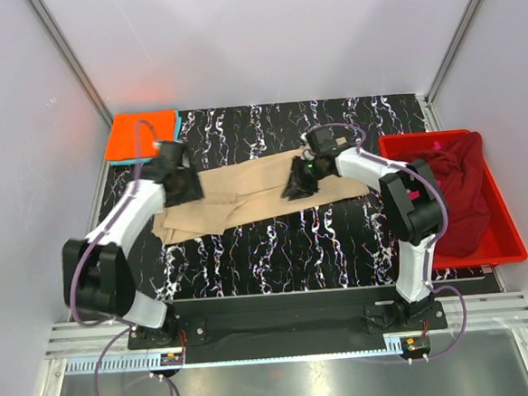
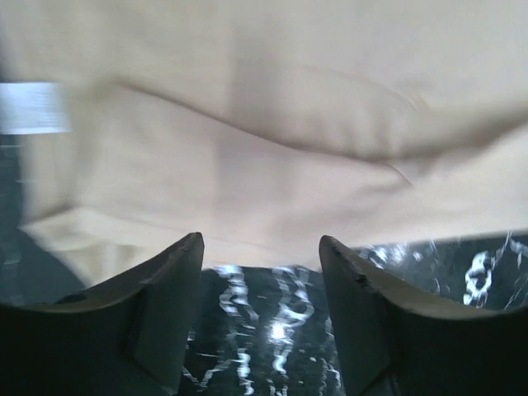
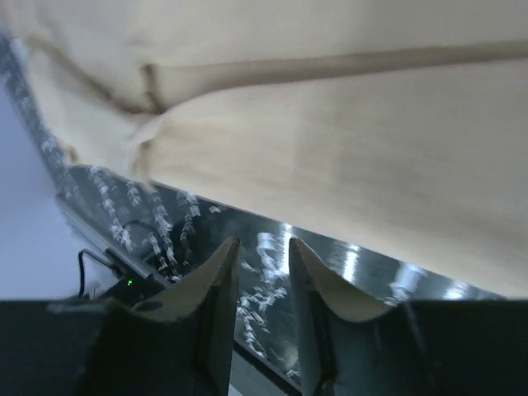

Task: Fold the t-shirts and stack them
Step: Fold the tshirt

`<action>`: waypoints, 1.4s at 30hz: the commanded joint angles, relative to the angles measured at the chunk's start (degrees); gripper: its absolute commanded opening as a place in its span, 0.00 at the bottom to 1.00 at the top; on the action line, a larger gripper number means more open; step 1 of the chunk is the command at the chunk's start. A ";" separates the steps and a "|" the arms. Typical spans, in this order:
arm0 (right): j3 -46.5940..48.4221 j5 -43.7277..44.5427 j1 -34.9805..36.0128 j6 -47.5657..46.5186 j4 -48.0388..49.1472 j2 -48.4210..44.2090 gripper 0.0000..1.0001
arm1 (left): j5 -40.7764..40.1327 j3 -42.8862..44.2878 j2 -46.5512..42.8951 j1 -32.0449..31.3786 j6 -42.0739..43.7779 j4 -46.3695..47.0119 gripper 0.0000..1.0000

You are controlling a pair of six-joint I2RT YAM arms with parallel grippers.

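Top external view shows you the tan trousers [image 1: 246, 195] lying flat on the surface [image 1: 321, 239], just ahead of both hands. Your left hand [image 2: 260, 243] is spread and empty; your right hand [image 3: 262, 243] is slightly parted, pinching nothing.

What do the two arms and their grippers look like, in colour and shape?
Both arms are alike: the left arm and right arm have white curved shells between bulky black joints. A thin purple cable runs along each. The left gripper and right gripper each have two dark, tapered fingers. No markings are readable.
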 commanded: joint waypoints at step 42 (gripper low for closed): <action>-0.39 14.42 28.76 35.99 31.93 15.94 0.32 | 26.45 -15.66 -11.41 35.25 -5.47 11.74 0.61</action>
